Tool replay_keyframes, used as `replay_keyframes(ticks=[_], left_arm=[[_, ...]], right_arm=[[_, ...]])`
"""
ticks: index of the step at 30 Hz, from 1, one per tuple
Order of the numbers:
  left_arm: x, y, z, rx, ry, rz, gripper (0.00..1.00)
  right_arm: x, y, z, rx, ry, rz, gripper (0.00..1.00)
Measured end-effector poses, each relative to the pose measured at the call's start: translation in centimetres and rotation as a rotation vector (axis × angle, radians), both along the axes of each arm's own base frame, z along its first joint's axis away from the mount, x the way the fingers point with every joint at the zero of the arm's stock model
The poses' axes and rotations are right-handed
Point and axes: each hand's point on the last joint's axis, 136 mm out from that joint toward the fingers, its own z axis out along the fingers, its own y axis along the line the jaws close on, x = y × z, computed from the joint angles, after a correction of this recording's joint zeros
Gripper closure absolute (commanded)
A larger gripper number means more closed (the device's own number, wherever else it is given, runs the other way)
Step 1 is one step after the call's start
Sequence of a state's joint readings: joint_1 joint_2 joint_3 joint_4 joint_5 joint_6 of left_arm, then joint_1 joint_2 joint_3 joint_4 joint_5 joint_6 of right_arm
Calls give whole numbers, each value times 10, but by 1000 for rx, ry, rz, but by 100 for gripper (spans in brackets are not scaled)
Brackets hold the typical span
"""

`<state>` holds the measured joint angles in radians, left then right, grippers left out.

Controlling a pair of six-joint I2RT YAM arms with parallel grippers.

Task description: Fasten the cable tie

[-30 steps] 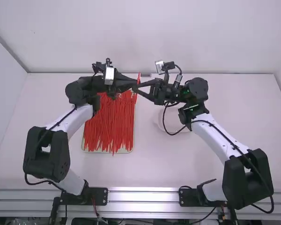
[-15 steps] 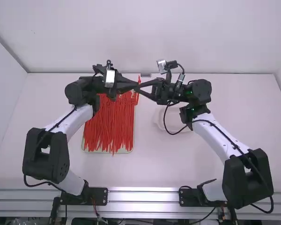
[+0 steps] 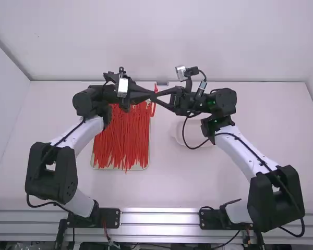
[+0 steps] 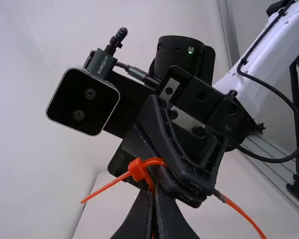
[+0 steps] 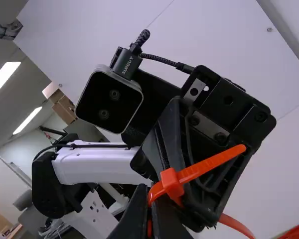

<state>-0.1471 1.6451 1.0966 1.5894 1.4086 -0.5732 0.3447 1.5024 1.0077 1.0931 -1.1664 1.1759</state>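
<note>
The left gripper and right gripper meet tip to tip above the far end of the tray, and each is clamped tight on the one cable tie. The tie's long axis runs straight up the high view, crosswise to both grippers. It looks upright, though it may lean away. Below it, a pile of red ties lies lengthwise on the tray.

Got both arms reaching in toward 12 o'clock, left hand and right hand meeting tip to tip in the air, fingers on each pinched tight.
</note>
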Motion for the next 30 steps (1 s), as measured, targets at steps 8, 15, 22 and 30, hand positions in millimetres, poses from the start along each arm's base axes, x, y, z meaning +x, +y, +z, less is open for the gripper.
replay_keyframes(ticks=[8, 15, 22, 30], left_arm=[[0, -1, 1, -6, -7, 4, 99], [1, 0, 0, 0, 10, 0, 98], [2, 8, -5, 27, 36, 3, 99], [2, 10, -7, 43, 57, -4, 99]], right_arm=[[0, -1, 1, 2, -2, -2, 100], [-3, -1, 1, -1, -12, 10, 85], [-2, -1, 2, 2, -11, 4, 77], [-2, -1, 2, 1, -8, 5, 70]])
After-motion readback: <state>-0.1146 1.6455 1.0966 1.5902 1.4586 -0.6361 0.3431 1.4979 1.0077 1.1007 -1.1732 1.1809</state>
